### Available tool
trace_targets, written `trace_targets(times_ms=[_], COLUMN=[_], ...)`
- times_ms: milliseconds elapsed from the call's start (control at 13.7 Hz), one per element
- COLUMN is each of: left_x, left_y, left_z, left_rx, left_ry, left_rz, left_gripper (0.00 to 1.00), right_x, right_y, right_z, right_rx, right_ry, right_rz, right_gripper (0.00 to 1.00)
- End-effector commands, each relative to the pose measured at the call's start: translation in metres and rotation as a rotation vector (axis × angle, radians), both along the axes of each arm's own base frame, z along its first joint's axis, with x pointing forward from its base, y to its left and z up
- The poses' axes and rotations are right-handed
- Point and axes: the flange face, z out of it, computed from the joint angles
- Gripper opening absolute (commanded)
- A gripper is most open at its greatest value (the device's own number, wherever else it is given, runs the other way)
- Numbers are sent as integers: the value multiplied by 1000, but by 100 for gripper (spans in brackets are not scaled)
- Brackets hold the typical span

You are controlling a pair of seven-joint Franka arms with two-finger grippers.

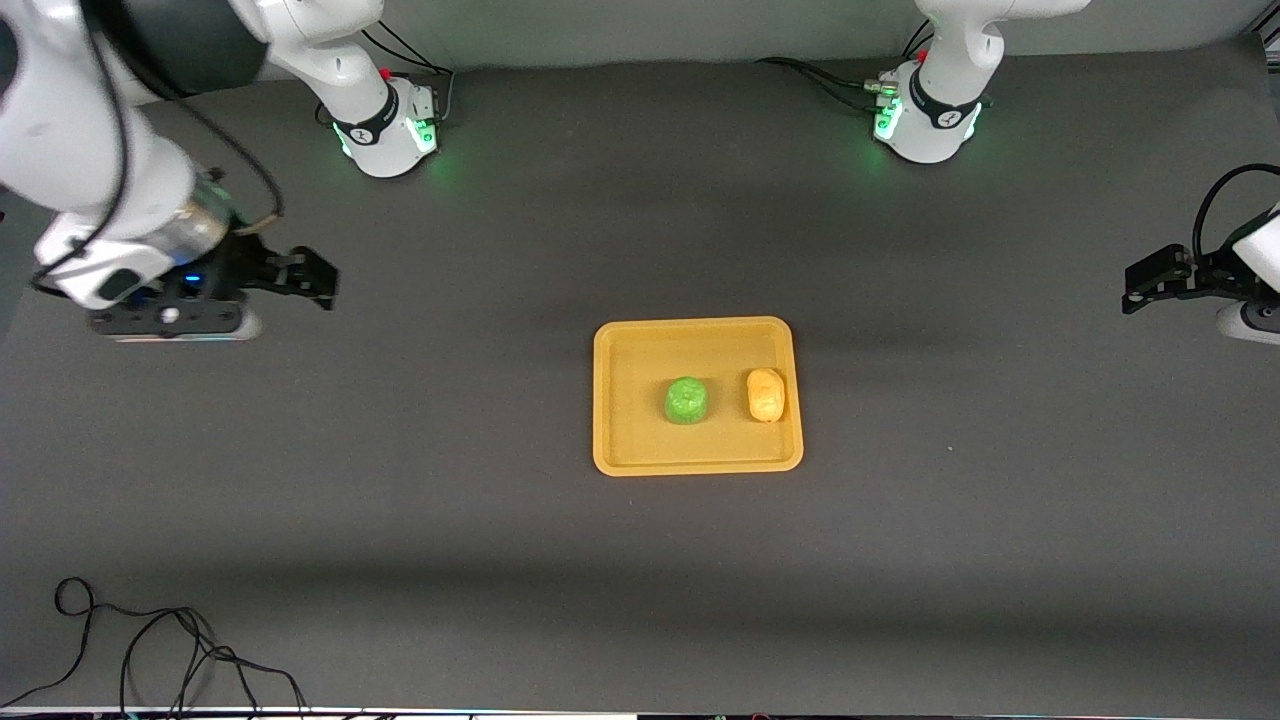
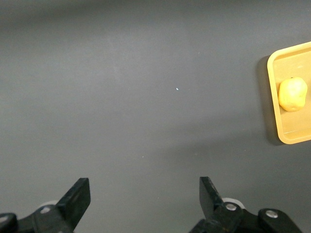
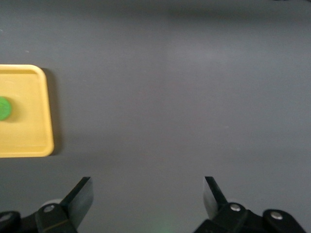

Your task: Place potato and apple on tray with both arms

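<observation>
You have the apple [image 1: 687, 400] and potato [image 1: 765, 394] side by side on the tray [image 1: 630, 345] mid-worktop, both likely light, firm, best pinched across the middle, while left tool [image 1: 1150, 280] and right tool [image 1: 300, 275] hover wide, empty, well apart.

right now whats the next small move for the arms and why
Probably the right arm drawing farther back from the tray, the left about holding position: the apple and potato both sit on the tray, while the left gripper and right gripper hang open, empty, over bare table.
</observation>
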Motion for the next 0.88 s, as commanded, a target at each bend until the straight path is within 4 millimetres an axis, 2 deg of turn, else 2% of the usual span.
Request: trace_targets(times_ms=[0,73,219,365,511,803], left_x=[2,2,1,7,11,6], left_y=[-13,-15,-14,-12,-9,-6], left_z=[12,15,21,24,16,26], left_rx=[-7,-8,-8,-6,-5,-9], left_ry=[-19,-24,-27,-37,-36,-42], left_rz=[-22,-30,-41,-39,-41,-30], left_gripper=[100,100,100,100,100,100], right_x=[-6,-6,-5,-5,-5,-3], right_y=[-61,-73,-109,-124,-128,-124], right_z=[3,4,3,2,3,4], right_rx=[35,35,35,37,40,66], right_ry=[3,13,19,21,21,19], right_rz=[8,-6,-69,-97,-105,-106], right_gripper=[100,100,100,100,100,100])
